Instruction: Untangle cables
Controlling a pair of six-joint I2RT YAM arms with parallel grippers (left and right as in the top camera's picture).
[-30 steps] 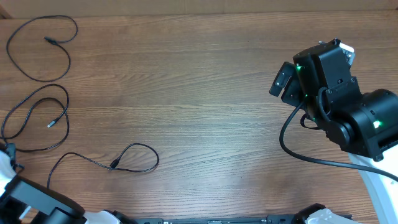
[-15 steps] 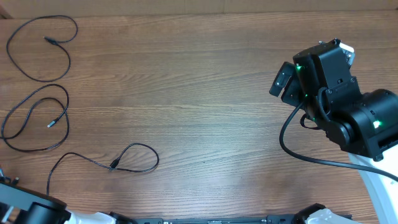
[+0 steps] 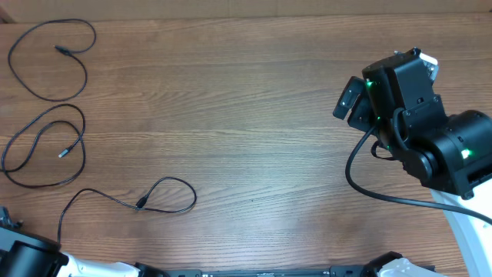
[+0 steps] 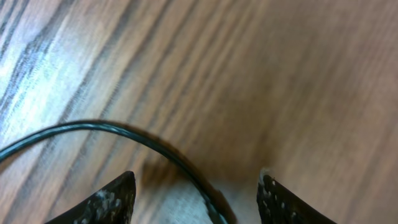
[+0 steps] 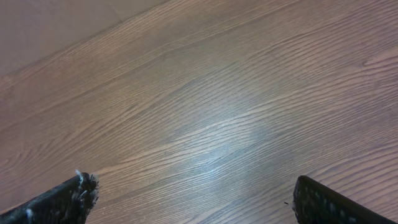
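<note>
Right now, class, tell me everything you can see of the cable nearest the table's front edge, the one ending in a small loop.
The cable is a thin, black, flexible cord lying slack and flat on the wooden table. From the front left, near the left arm, it arcs up, then runs right into a teardrop loop that closes where a small plug end seems to lie against the cord. It is clear of the neighbouring cable behind it.
</note>
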